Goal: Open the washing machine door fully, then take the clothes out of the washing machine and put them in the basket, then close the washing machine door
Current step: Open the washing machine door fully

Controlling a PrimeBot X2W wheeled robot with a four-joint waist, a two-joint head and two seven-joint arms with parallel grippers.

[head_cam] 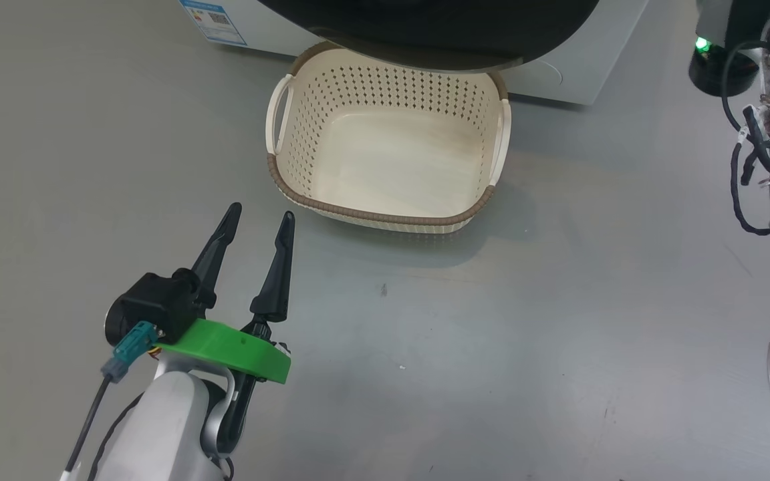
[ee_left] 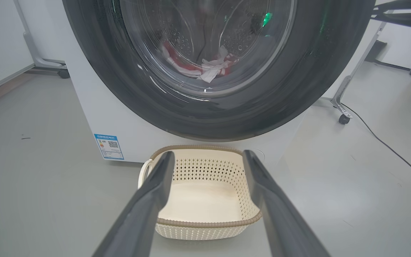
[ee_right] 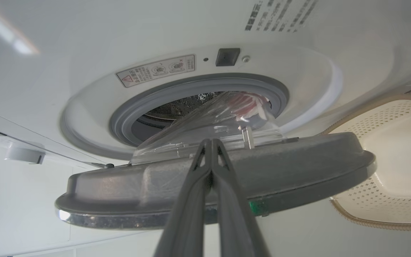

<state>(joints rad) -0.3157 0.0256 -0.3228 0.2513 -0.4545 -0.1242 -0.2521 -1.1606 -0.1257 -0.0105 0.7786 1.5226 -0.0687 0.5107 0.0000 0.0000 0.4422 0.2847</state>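
Door-opening was the step in hand, by my judgement: the washing machine door (ee_right: 298,167) stood partway out from the washing machine (ee_right: 84,53), not yet swung fully aside. The right gripper (ee_right: 211,142) was clenched, its fingers pressed together with nothing between them. Its tips lay at the door's grey inner face, just short of the glass bowl; whether they truly touched it I could not tell. Beyond those tips, past the grey gasket (ee_right: 191,87), the clothes (ee_right: 250,103) lay inside the drum.

The left gripper (head_cam: 261,214) was released, its fingers spread wide and empty, hovering above the floor (head_cam: 559,334). The basket (head_cam: 385,217) sat just ahead of its tips and a little to their right, with the door's black rim above and beyond it. The basket held nothing.

The next move likely called for the right gripper to push the door wider, clear of the porthole, before either arm reached in.

Counted: one machine, one door, one basket, two grippers. The clothes were a red-and-white heap; how many pieces I could not tell.
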